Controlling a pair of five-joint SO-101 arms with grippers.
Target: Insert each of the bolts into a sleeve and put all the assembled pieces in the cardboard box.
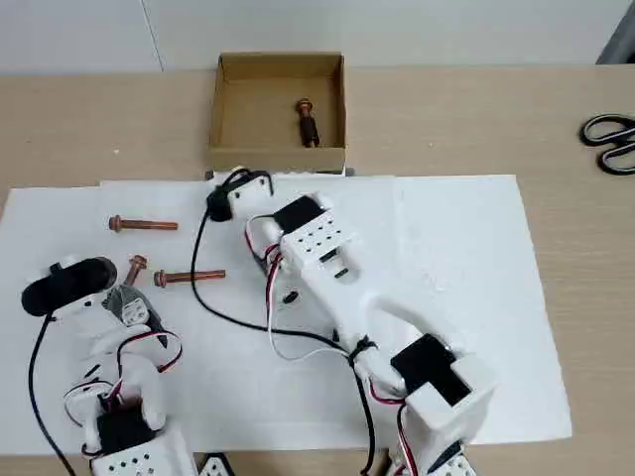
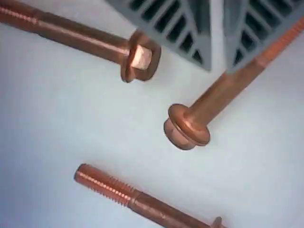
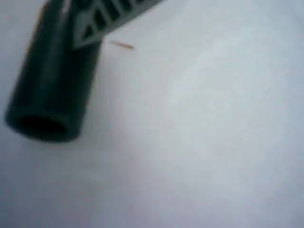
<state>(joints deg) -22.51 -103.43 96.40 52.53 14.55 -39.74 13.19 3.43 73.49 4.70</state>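
Three copper bolts lie on the white paper: one (image 1: 144, 225) to the far left, one (image 1: 189, 278) nearer, and a third (image 1: 134, 269) partly under my left gripper (image 1: 127, 302). In the left wrist view that third bolt (image 2: 209, 102) runs along the edge of one grey finger (image 2: 256, 28). The left gripper (image 2: 217, 66) is shut, with bare paper in the thin gap. My right gripper (image 1: 230, 203) hangs in front of the cardboard box (image 1: 226, 99), shut on a dark sleeve (image 3: 52, 80) held clear of the paper. One assembled bolt and sleeve (image 1: 308, 121) lies in the box.
A white paper sheet (image 1: 456, 297) covers the middle of the table. Scissors (image 1: 610, 144) lie at the far right edge. Cables trail from the right arm (image 1: 327, 268) across the paper.
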